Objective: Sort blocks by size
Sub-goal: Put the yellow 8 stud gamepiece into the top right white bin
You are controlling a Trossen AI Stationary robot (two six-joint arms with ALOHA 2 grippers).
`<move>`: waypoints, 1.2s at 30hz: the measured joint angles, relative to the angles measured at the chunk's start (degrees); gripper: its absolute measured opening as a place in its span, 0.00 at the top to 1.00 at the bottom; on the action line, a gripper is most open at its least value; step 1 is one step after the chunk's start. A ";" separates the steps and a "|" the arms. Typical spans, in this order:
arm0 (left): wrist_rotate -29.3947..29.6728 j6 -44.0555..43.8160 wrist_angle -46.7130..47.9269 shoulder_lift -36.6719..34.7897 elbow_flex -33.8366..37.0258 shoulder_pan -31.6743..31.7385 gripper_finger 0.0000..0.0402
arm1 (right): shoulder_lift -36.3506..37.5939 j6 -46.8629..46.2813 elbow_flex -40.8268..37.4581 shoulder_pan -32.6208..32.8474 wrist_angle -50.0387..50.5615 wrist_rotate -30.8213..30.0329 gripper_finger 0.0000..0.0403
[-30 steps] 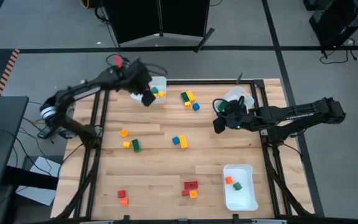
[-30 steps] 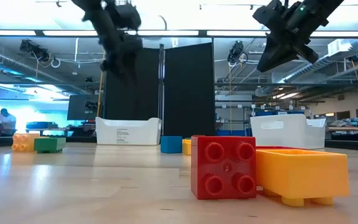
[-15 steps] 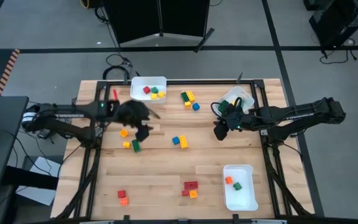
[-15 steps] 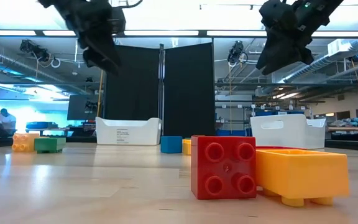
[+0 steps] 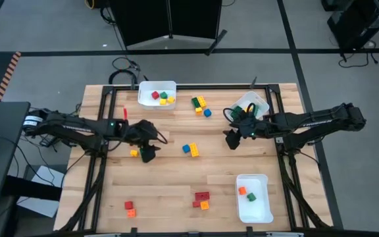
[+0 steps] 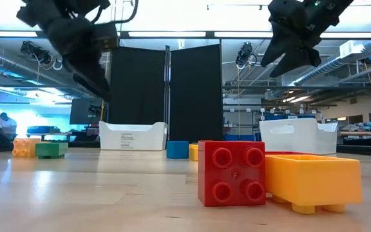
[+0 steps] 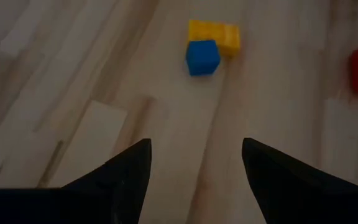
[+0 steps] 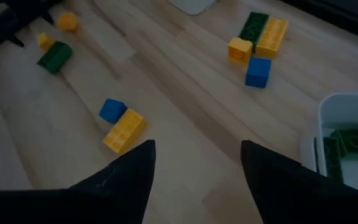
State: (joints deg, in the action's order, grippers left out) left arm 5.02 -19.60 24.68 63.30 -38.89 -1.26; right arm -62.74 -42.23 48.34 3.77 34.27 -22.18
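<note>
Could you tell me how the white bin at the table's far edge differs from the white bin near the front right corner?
The far bin lies with its long side along the table's far edge; the front right bin lies with its long side running front to back. The far bin holds a red block, two yellow blocks and a green block; the front right bin holds only an orange block and a green one. Both are white, rectangular and open-topped.

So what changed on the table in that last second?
The left claw swung away from the far bin to hover over the middle blocks, open and empty. The right claw opened, barely moving. Blocks and bins stayed put.
</note>
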 joint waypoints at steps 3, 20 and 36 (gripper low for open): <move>-0.69 2.67 -3.41 -0.01 2.62 -0.31 0.35 | 0.02 1.90 -0.01 -0.77 -2.27 2.03 0.39; -5.34 5.92 -26.11 -1.28 14.86 -0.42 0.35 | -25.94 12.50 24.42 -17.34 0.11 10.53 0.39; -5.69 7.39 -21.24 -2.62 14.82 -0.42 0.35 | -56.88 13.03 51.51 -31.06 15.81 13.47 0.39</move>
State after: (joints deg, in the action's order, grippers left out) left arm -0.67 -12.21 3.44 60.68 -24.08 -1.67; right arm -119.62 -29.20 99.85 -27.29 50.08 -8.71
